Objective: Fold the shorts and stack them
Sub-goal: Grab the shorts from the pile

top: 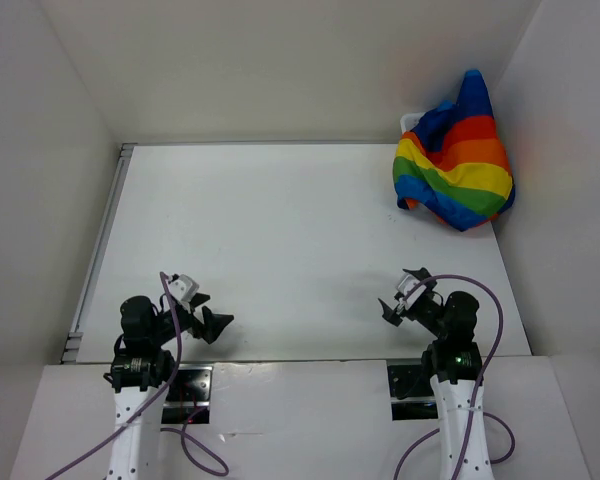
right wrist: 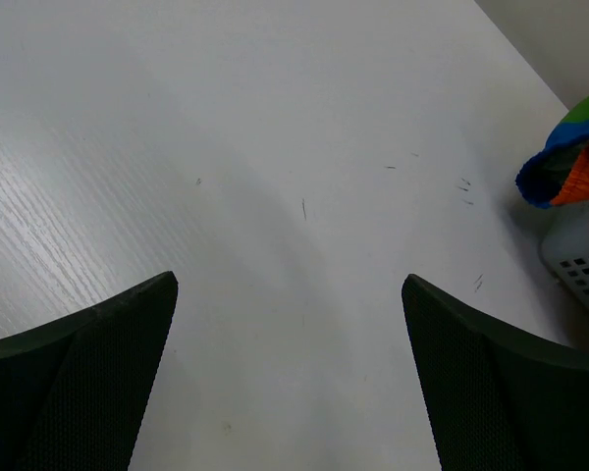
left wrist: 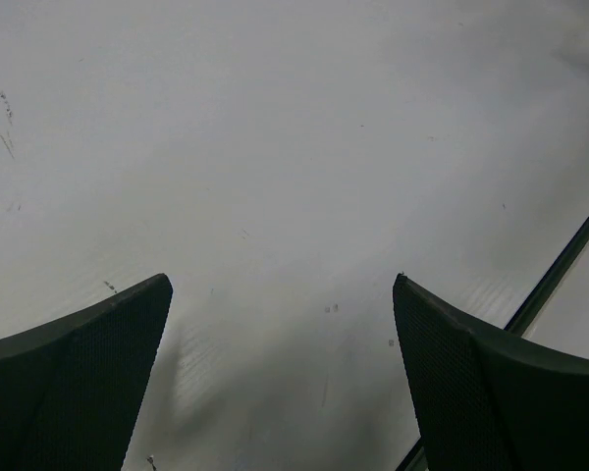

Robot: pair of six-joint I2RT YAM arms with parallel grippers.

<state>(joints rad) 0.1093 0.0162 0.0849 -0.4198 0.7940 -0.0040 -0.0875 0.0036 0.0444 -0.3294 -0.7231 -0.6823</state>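
Note:
The rainbow-striped shorts point(top: 455, 165) lie bunched in a heap at the far right corner of the table, draped over a white basket. A blue and orange edge of the shorts point(right wrist: 569, 167) shows at the right of the right wrist view. My left gripper point(top: 212, 318) hovers low near the front left of the table, open, with only bare table between its fingers point(left wrist: 98, 373). My right gripper point(top: 402, 296) is near the front right, open and empty, well short of the shorts.
A white mesh basket point(right wrist: 581, 257) stands under the shorts, with its rim point(top: 410, 122) peeking out at the back. White walls close in the table on the left, back and right. A metal rail point(top: 100, 250) runs along the table's left edge.

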